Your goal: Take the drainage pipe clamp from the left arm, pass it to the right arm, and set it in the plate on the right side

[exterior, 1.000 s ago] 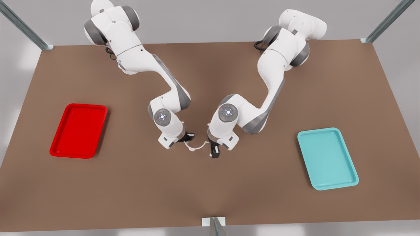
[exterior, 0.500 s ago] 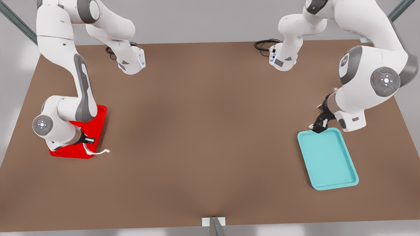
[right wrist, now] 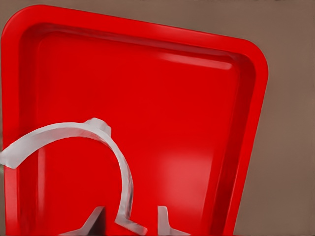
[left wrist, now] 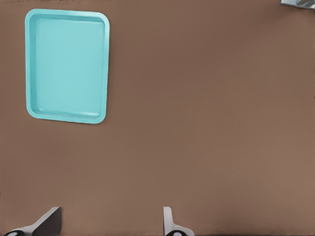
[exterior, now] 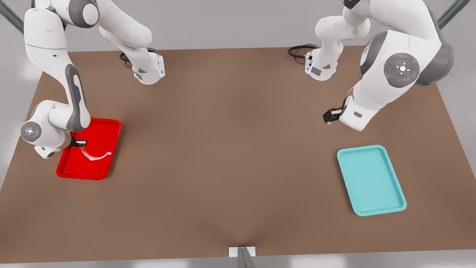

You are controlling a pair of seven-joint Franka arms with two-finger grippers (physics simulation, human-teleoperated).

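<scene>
Clamp held over the red plate, other arm waiting.

Toward nine o'clock in the front view, the right gripper [exterior: 80, 142] pinches one end of the drainage pipe clamp [exterior: 96, 155], whose white arc hangs over the plate [exterior: 111, 128]. Toward two o'clock, the left gripper [exterior: 329, 116] waits above the table [exterior: 230, 156], fingers [left wrist: 170, 221] spread wide, near the teal tray [exterior: 372, 180].

**Two white arms, grey at the joints**

Both arms [exterior: 48, 56] [exterior: 394, 74] wear glossy white shells with grey joint covers, round caps showing small lit dots, black grippers [exterior: 79, 142] [exterior: 330, 115], and black cables [exterior: 297, 50] coiled at their bases.
</scene>
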